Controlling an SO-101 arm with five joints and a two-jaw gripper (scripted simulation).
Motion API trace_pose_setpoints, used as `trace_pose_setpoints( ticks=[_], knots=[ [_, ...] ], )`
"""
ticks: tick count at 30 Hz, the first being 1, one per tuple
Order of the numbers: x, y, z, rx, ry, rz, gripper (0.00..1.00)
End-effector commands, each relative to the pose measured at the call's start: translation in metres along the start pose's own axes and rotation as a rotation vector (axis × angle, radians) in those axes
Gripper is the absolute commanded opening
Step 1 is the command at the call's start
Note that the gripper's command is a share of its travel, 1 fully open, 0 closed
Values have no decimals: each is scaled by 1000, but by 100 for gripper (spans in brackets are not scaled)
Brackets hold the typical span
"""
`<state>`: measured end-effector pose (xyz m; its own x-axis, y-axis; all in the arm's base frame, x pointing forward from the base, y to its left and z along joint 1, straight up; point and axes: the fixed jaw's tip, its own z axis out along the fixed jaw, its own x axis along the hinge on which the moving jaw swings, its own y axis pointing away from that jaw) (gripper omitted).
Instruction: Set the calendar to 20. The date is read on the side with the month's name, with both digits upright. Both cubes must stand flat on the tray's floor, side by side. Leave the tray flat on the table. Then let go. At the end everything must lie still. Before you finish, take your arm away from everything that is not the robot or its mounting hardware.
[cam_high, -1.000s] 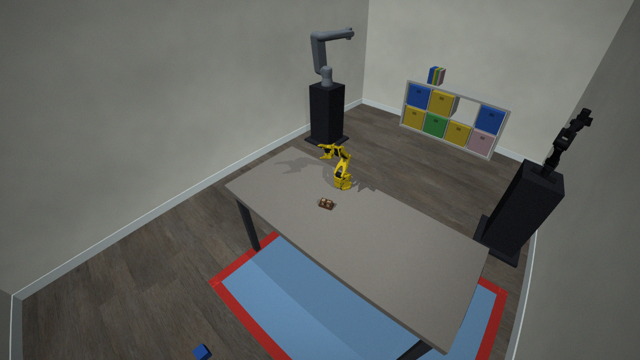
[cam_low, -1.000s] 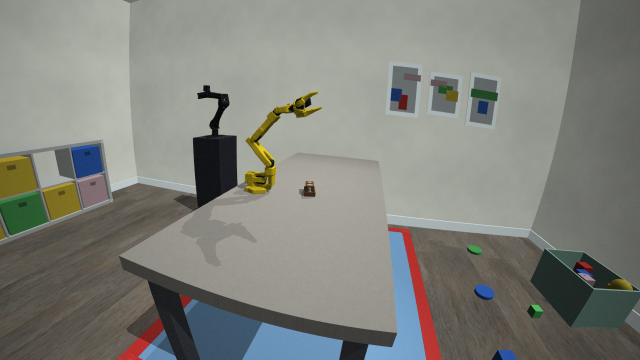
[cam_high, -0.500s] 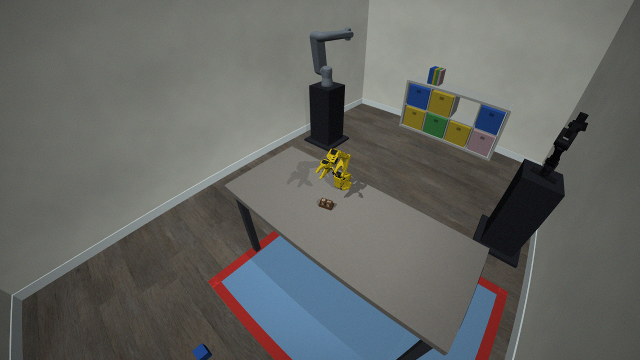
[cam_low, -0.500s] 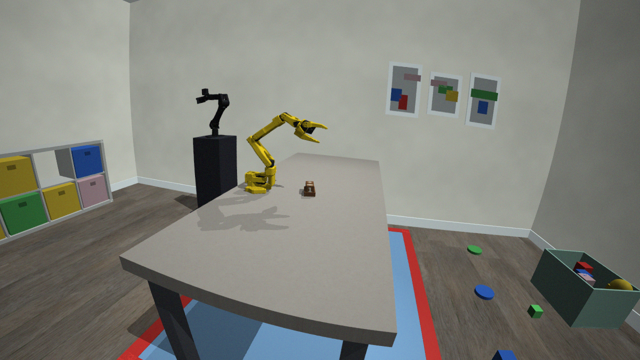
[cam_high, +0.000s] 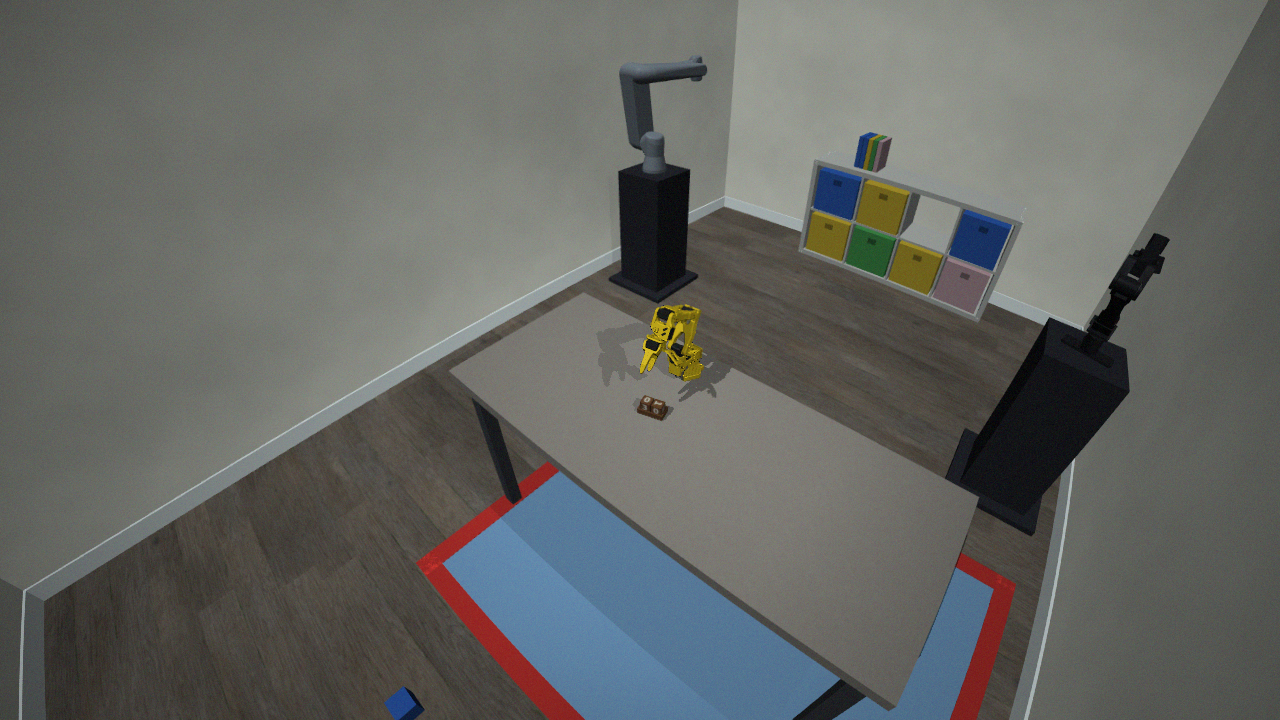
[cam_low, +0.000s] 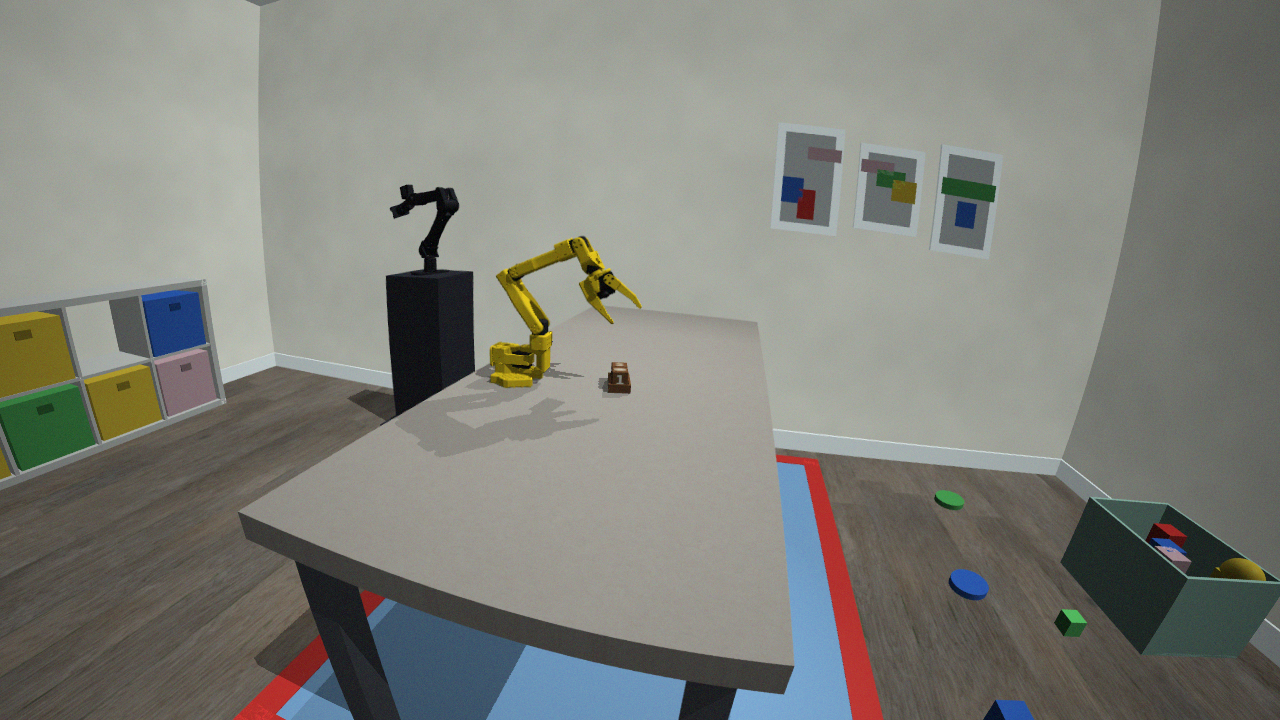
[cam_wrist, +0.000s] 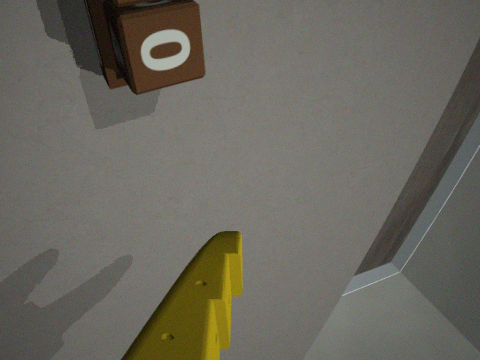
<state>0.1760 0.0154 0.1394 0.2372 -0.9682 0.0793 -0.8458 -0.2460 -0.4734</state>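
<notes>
below, the grey-brown table (cam_high: 742, 483) (cam_low: 572, 501) (cam_wrist: 280, 165) stands partly over a blue, red-edged rug (cam_high: 554, 573) (cam_low: 810, 528)

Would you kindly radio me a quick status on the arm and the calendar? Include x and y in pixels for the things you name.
End effector (cam_high: 646, 368) (cam_low: 626, 315) open, above table. Calendar cubes (cam_high: 652, 405) (cam_wrist: 165, 50) in tray, a 0 showing in wrist view. Nothing seen between them.

This place is looking like a playroom doubling as a robot lab: 1 shelf unit (cam_high: 917, 188) (cam_low: 150, 357) is holding coloured bins, 1 open box (cam_low: 1154, 595) is storing toys, and 2 robot arms (cam_high: 636, 102) (cam_high: 1112, 308) are standing on black pedestals (cam_high: 655, 228) (cam_high: 1042, 420) (cam_low: 430, 340).
</notes>
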Motion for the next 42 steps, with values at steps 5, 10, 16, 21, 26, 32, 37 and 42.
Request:
trace_pose_setpoints(
  ticks=[5, 10, 16, 21, 26, 32, 37, 42],
  knots=[
    [-2, 1, 1, -17, -9, -17, 35],
    [-3, 6, 13, -103, -23, -17, 35],
    [-5, 17, 31, -246, -47, -17, 35],
    [-6, 28, 45, -364, -66, -18, 35],
    [-8, 38, 56, -464, -83, -18, 35],
    [-9, 41, 59, -493, -87, -18, 35],
    [-10, 39, 58, -484, -90, -34, 35],
    [-10, 39, 58, -484, -90, -34, 35]
  ],
)
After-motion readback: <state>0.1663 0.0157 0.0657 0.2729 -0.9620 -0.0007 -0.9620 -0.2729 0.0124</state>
